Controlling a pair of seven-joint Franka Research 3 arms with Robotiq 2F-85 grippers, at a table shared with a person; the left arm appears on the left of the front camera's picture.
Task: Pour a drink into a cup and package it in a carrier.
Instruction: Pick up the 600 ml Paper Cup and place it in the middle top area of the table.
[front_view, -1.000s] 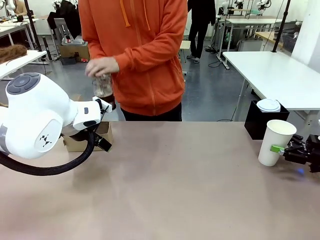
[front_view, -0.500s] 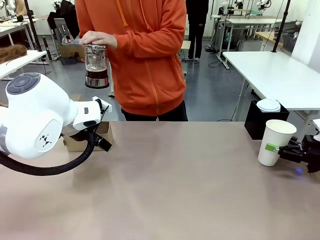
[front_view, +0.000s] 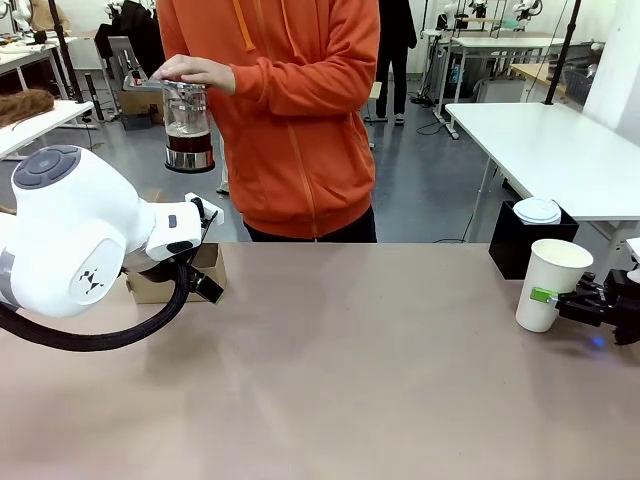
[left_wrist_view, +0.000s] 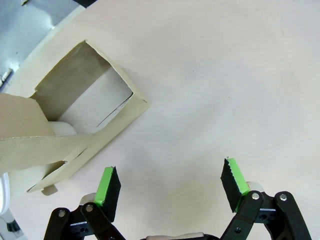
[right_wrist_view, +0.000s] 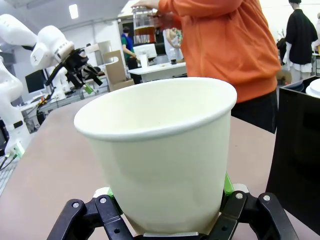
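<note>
The cup (front_view: 552, 285), white, lidless and upright, sits near the table's (front_view: 350, 380) right edge, toward its far right corner. Your right gripper (front_view: 545, 297) is clenched on its lower wall. From the right wrist view, the cup (right_wrist_view: 160, 155) rises between the two black fingers, a green pad (right_wrist_view: 227, 186) pressed against its side, and what shows of its inside looks bare.

Just beyond it, at the far edge, stands a black box (front_view: 515, 245) topped with white lids (front_view: 537, 210).

Across the table, a person in an orange hoodie holds the glass pitcher (front_view: 188, 125) in the air with both hands, one on its top. The dark drink (front_view: 188, 140) fills its lower part. It hangs beyond the far edge, toward the left corner.

The brown carrier (front_view: 205, 270) rests near the far left corner, partly behind your left arm. In the left wrist view, your left gripper (left_wrist_view: 172, 185) hovers released, its fingers spread wide over bare tabletop just beside the carrier (left_wrist_view: 95, 115).
</note>
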